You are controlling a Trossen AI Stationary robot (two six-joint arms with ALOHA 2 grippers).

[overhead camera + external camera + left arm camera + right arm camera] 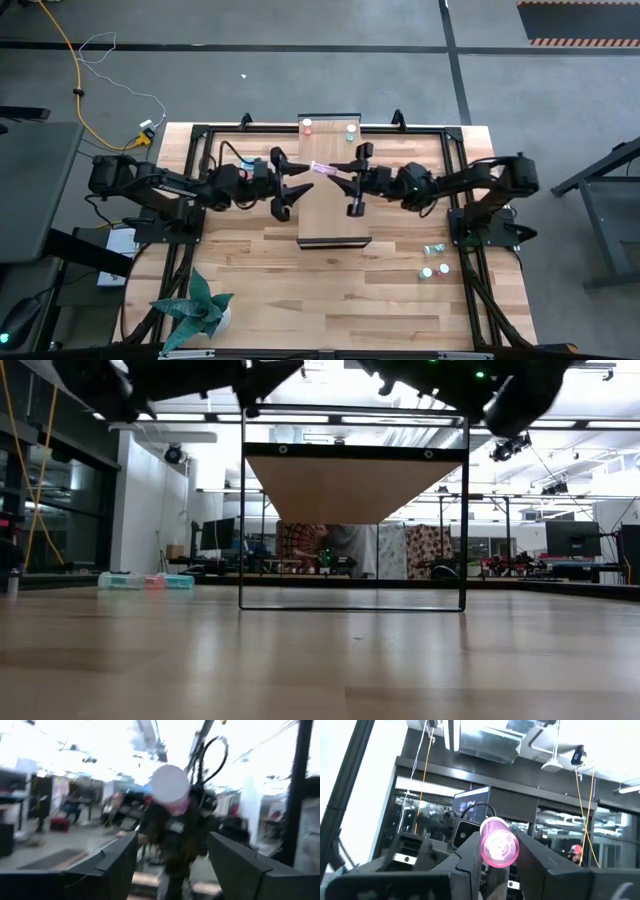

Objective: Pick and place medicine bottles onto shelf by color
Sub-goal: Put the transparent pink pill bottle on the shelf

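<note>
A pink vial [499, 844] sits clamped between the right tool's [499, 851] two dark fingers [470, 857], its round end facing the camera. Just behind it, the other arm's dark tool [465, 834] faces this way, a black cable [477, 812] looping over it. Beyond are a dark wall of windows, yellow cords [585, 805] hanging down, and ceiling lights [451, 735] overhead.

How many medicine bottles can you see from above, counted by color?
Pink or red: 4, one on the shelf at, one held between the two grippers, two on the table.
Green or teal: 4.
Total: 8.
</note>
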